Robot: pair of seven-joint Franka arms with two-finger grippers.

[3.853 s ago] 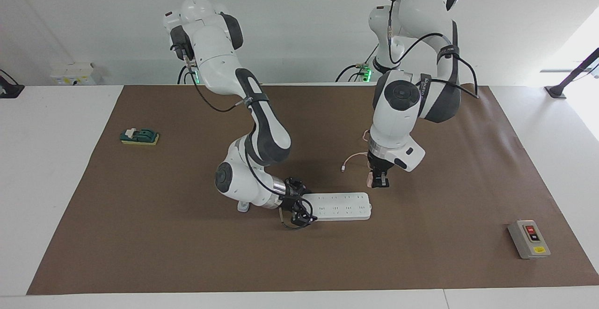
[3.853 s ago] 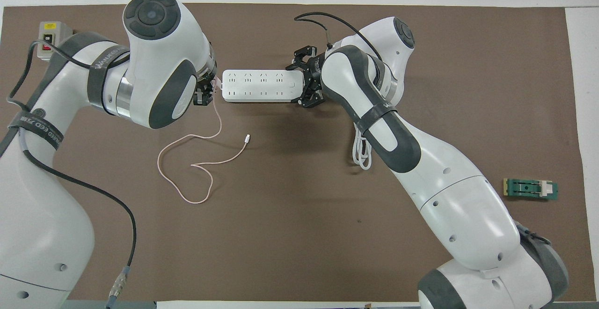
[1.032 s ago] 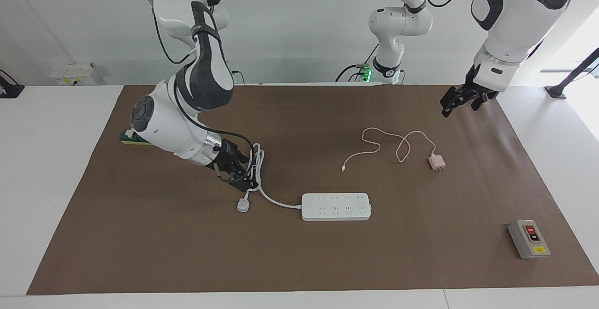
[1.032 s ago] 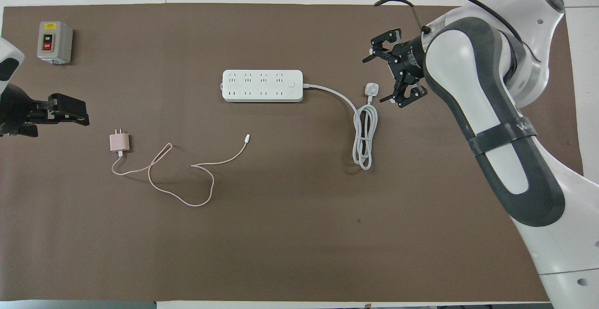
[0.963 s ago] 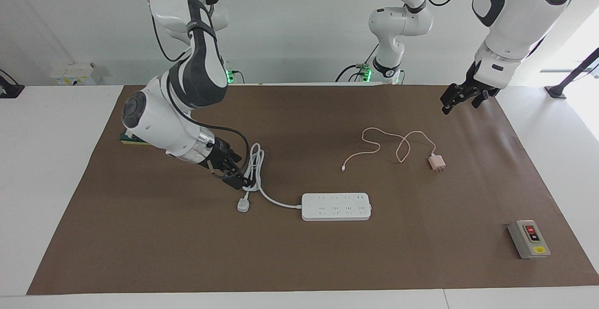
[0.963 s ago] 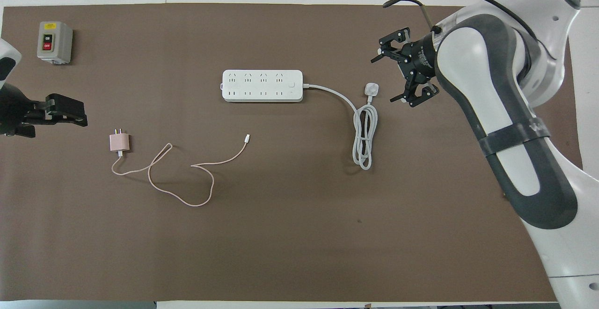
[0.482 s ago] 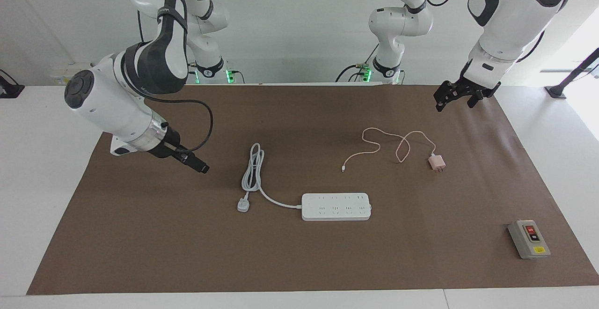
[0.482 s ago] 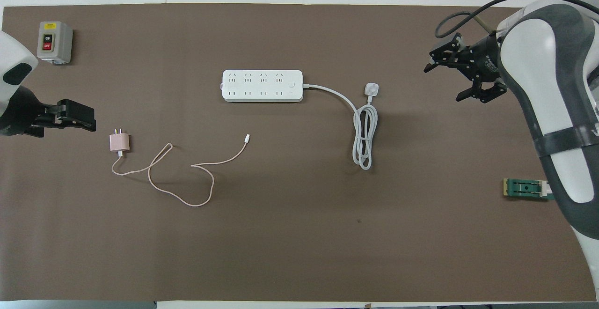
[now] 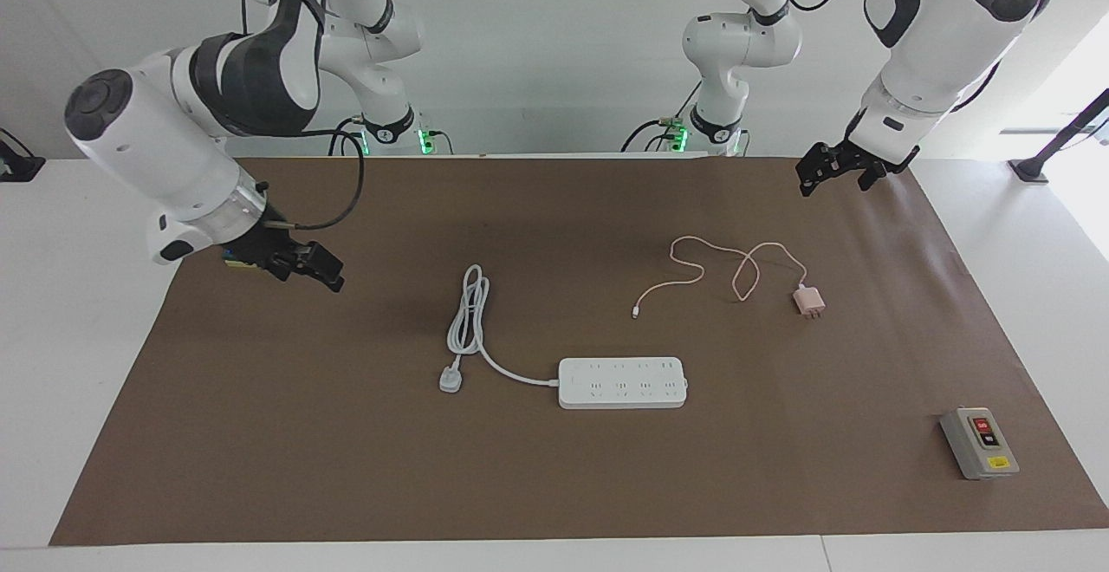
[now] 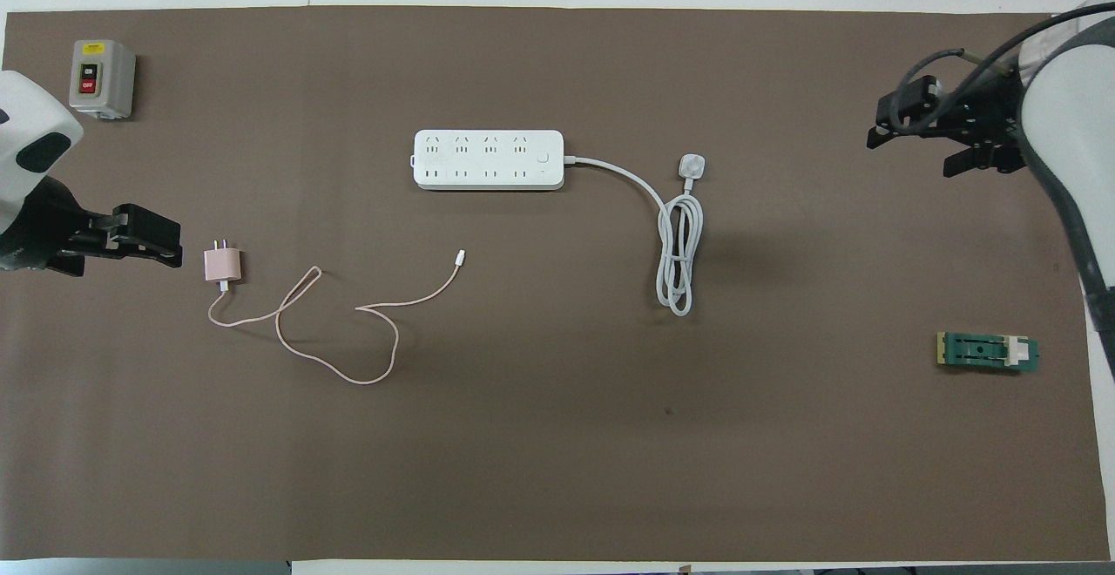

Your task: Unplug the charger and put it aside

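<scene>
The charger [image 9: 809,301] lies unplugged on the mat [image 9: 554,485], apart from the strip [image 9: 622,382], nearer the robots, toward the left arm's end. Both grippers hang raised and empty: left [image 9: 830,171] with fingers apart, right [image 9: 305,267] uncertain. The task looks done; only parking remains.

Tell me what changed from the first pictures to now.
The left gripper let go of the charger, now lying on the mat nearer to the robots than the power strip, and rose away with jaws open. The right gripper released the strip's end and withdrew toward its own end. The strip and grey switch box stayed put.
</scene>
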